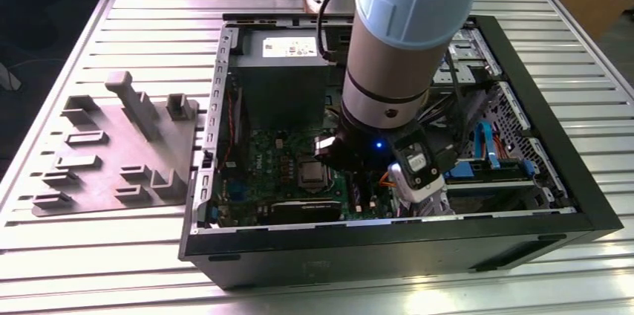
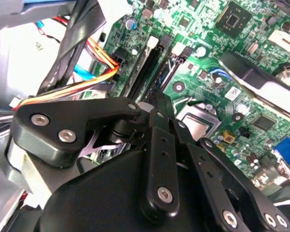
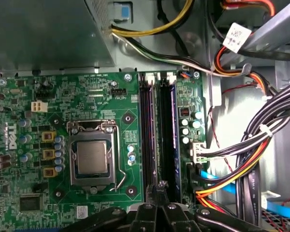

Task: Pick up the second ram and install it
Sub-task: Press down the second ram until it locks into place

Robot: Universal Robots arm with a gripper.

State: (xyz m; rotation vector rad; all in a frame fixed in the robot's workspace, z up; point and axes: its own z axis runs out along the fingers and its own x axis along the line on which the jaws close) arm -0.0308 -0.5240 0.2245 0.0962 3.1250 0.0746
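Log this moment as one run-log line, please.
tool: above black slot rails | green motherboard: exposed | blue-edged stick: seated in slot

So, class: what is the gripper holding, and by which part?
Nothing that shows: the gripper has its jaws closed together above the memory slots.

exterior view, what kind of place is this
Likely a robotics test bench for computer assembly: an open desktop case lies on a slatted metal table, beside a grey parts fixture, with a robot arm reaching in.
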